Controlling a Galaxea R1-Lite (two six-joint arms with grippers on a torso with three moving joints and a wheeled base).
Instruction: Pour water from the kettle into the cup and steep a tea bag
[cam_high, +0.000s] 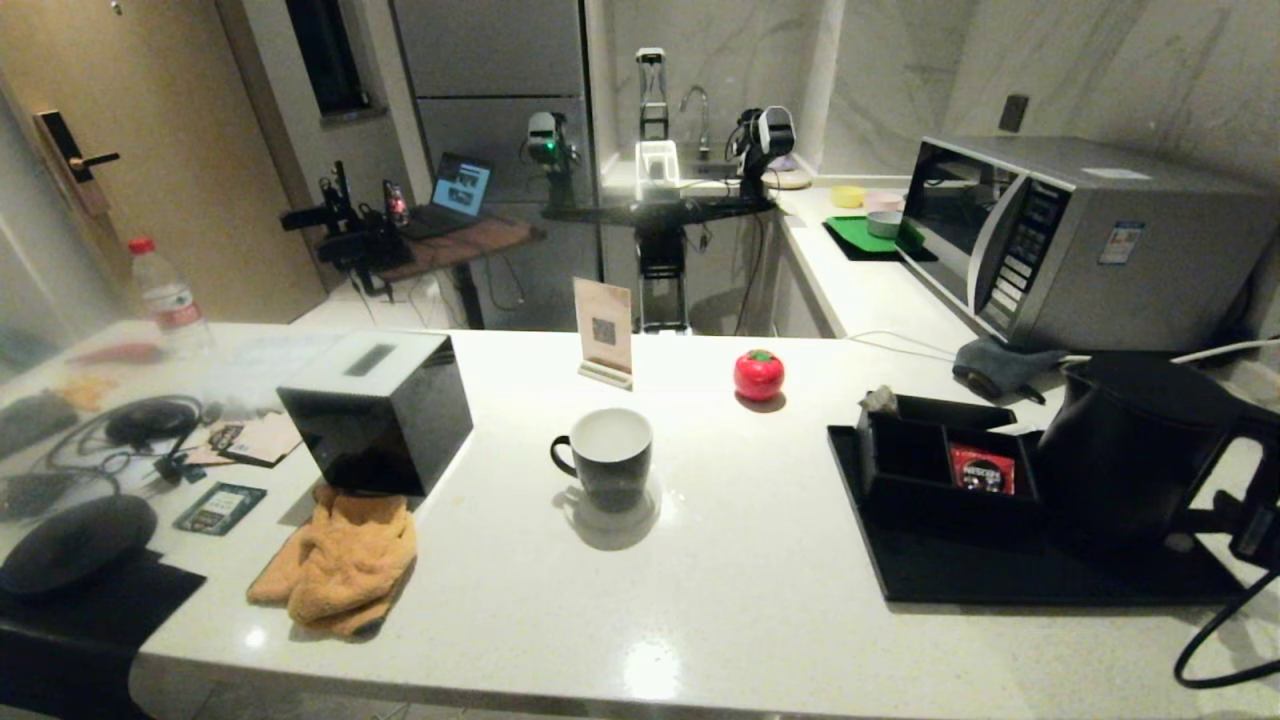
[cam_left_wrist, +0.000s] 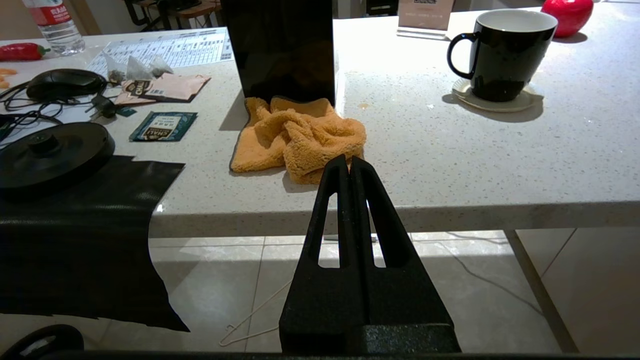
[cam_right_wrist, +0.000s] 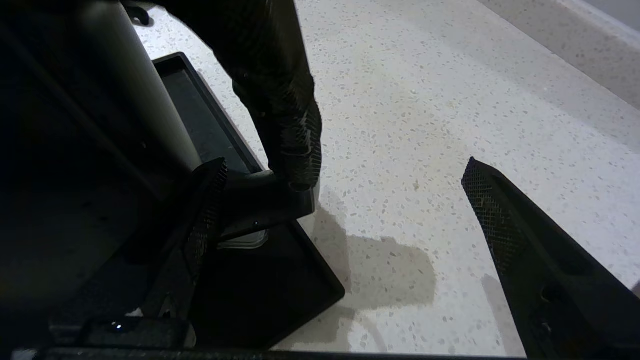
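Matte black kettle (cam_high: 1130, 450) with loop handle beside wide-spread right pincer (cam_right_wrist: 345, 210).

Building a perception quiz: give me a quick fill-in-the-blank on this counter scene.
1. The cup stands on a round ____.
2. The orange cloth lies against the black ____.
3. The right gripper is ____ beside the kettle handle.
4. The left gripper is ____.

Missing words: coaster; box; open; shut

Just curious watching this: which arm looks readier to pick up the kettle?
The right. Its open right gripper is already beside the kettle handle, on the tray. The shut left gripper is held higher than the counter edge, near the orange cloth.
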